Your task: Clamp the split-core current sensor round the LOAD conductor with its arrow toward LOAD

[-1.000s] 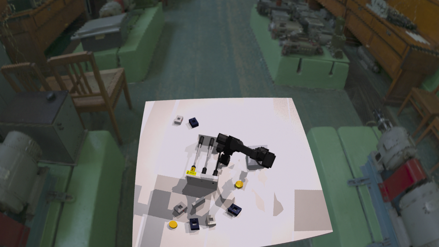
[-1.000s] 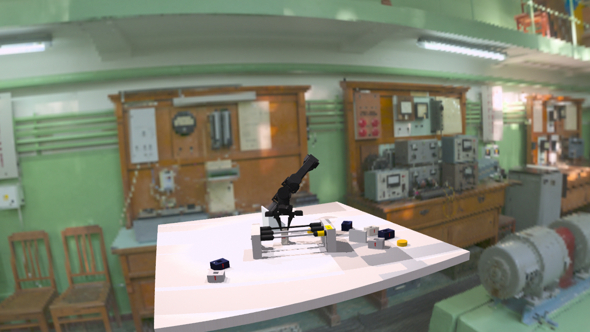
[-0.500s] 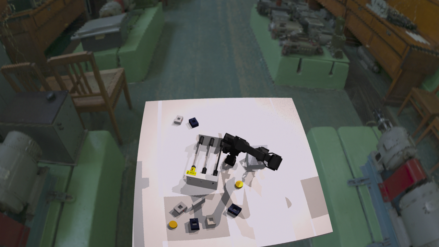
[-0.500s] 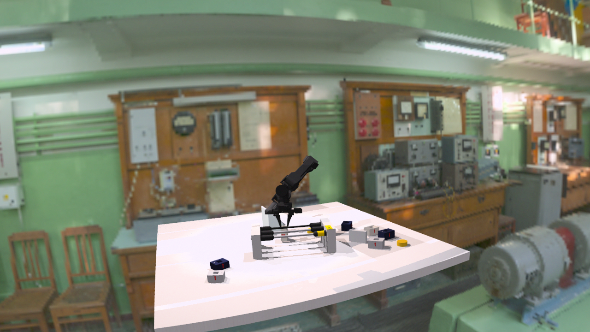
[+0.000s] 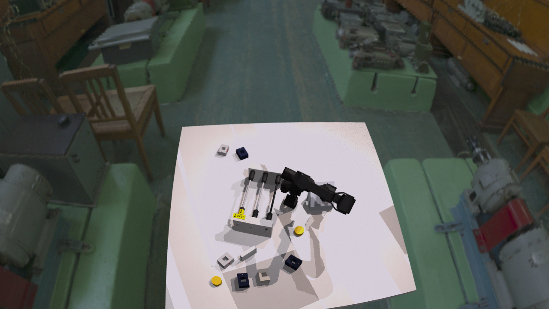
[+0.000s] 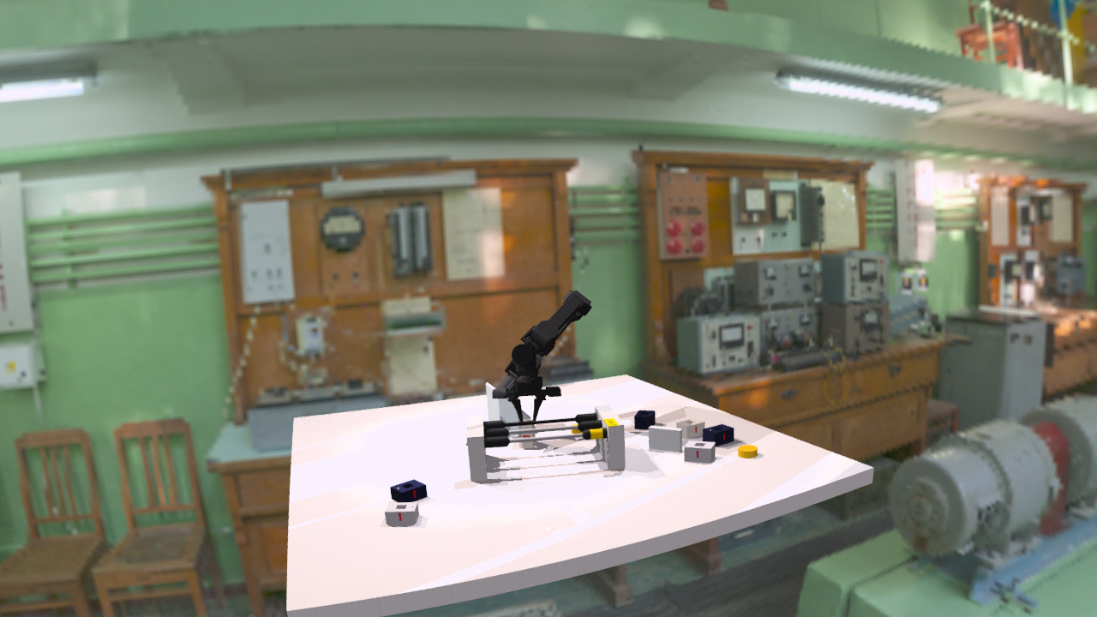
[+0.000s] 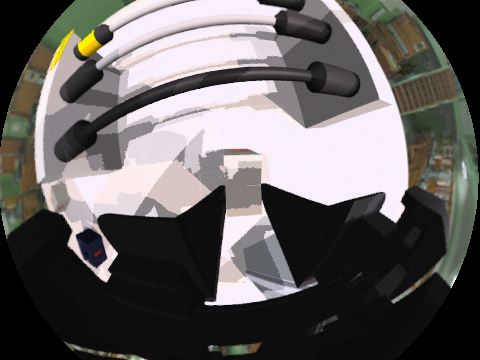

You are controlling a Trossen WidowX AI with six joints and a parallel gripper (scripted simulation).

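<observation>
The pale sensor (image 6: 526, 442) (image 7: 243, 192) stands on the table behind the black conductor, a red mark on its far top edge in the wrist view; whether its jaw is open is unclear. My gripper (image 6: 528, 422) (image 7: 243, 190) points down, shut on the sensor's upper part. In the top view the arm hides both. The LOAD conductor (image 5: 245, 192) (image 7: 129, 15) is the grey one farthest from my gripper, with a yellow sleeve (image 5: 241, 210) (image 6: 594, 434) (image 7: 90, 44) at one end, beside the yellow LOAD marker (image 5: 239, 216) (image 6: 611, 422) (image 7: 62, 50).
The rack's end blocks (image 5: 253, 227) (image 6: 476, 460) (image 7: 345, 107) hold three conductors; the black one (image 6: 536, 422) (image 7: 190, 85) is closest to my fingers. Dark blue blocks (image 5: 293, 262) (image 7: 91, 248), pale blocks (image 5: 225, 260), yellow discs (image 5: 299, 230) and a thin plate (image 5: 248, 253) stand around it.
</observation>
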